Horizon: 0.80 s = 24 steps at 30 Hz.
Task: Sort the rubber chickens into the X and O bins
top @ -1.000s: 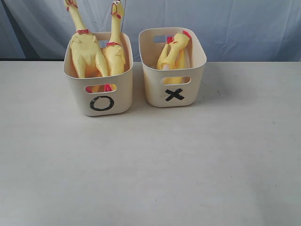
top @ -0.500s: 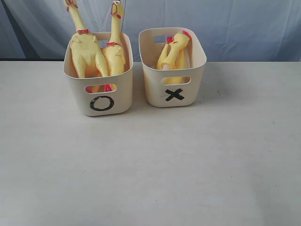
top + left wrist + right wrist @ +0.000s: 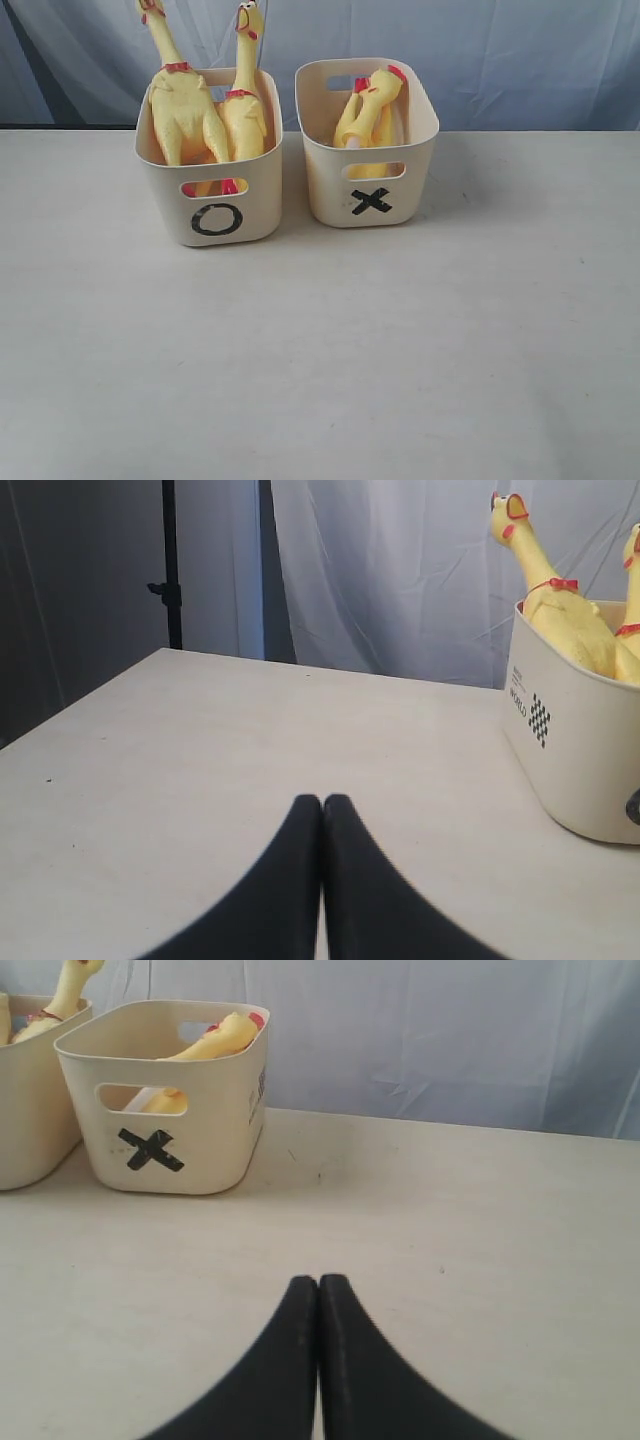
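Pale table (image 3: 320, 350), left end effector (image 3: 321, 802) closed, right end effector (image 3: 318, 1282) closed

You have two cream plastic tubs (image 3: 160, 205), two long yellow rubber chickens (image 3: 182, 115), and seemingly two shorter yellow rubber chicken pieces (image 3: 372, 115), partly hidden.
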Available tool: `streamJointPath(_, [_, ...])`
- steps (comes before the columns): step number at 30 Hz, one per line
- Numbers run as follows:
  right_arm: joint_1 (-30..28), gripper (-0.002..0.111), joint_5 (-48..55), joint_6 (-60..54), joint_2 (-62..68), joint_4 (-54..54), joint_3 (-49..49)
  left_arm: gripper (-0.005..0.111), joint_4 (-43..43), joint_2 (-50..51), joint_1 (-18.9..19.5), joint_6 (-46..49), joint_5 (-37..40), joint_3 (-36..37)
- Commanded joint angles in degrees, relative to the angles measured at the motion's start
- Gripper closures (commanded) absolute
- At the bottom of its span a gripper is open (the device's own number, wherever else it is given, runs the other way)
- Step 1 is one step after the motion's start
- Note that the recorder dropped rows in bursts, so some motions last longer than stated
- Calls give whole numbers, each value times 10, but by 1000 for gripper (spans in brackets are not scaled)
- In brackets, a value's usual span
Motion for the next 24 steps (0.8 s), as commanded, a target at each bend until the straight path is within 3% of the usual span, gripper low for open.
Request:
streamJointPath(1, [1,109,7,3,-3,-7,1,107,-8,-3,0,1,2,3])
streamJointPath(19, [4,109,-1,5,-3,-6,1,107,-9,-3,0,2,1,3])
streamJointPath(24, [38,109,-1,5,-3,-10,1,107,-7,-3,-30,2,1,3])
